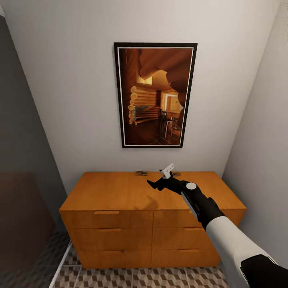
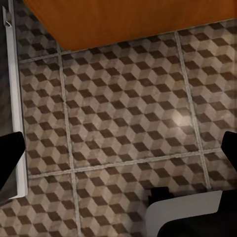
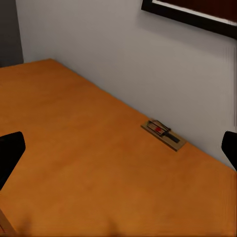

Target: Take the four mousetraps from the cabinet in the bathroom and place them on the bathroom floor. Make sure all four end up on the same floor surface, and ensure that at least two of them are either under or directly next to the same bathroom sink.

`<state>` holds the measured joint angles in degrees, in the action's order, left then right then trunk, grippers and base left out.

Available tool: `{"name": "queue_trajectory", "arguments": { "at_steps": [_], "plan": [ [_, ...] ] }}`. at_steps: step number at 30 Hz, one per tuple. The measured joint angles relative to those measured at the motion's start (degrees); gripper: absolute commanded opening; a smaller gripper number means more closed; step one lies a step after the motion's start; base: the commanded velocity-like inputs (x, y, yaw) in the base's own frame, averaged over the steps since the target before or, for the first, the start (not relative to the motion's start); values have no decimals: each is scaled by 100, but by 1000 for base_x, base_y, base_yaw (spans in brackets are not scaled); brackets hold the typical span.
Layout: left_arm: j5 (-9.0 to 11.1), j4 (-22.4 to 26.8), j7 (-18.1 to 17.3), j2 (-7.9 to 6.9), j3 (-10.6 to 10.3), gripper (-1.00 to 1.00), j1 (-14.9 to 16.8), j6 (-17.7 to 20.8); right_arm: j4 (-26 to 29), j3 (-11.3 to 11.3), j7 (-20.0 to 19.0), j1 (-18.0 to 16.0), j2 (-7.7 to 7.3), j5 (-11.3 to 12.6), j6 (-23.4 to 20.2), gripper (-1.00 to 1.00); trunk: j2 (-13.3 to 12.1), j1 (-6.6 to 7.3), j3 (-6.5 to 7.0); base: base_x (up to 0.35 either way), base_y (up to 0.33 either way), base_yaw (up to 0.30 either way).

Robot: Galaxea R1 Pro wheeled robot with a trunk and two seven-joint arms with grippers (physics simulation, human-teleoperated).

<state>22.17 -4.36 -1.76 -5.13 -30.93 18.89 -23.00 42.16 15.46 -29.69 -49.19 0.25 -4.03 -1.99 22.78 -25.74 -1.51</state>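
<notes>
Cube-patterned bathroom floor (image 2: 123,113), orange-brown cabinet (image 2: 128,19) edge, dark left claw (image 2: 121,153) fingertips spread

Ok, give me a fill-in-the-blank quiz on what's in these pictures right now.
1. The mousetrap lies on top of the ____, close to the wall.
2. Above the cabinet hangs a framed ____.
3. The arm reaching over the cabinet top is the robot's ____ arm.
4. The right tool is ____, holding nothing.

Missing words: cabinet; picture; right; open
</notes>
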Motion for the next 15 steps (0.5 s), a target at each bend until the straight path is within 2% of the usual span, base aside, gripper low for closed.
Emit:
{"name": "queue_trajectory", "arguments": {
  "at_steps": [10, 15],
  "plan": [
    [0, 0, 1, 0, 3, 100, 0, -1, -8, 0, -5, 1, 0, 0, 0, 100, 0, 0, 0, 0, -125, 0],
    [0, -1, 1, 0, 3, 100, 0, -4, -26, 0, -6, 1, 0, -1, 0, 100, 0, 0, 0, 0, -47, 0]
  ]
}}
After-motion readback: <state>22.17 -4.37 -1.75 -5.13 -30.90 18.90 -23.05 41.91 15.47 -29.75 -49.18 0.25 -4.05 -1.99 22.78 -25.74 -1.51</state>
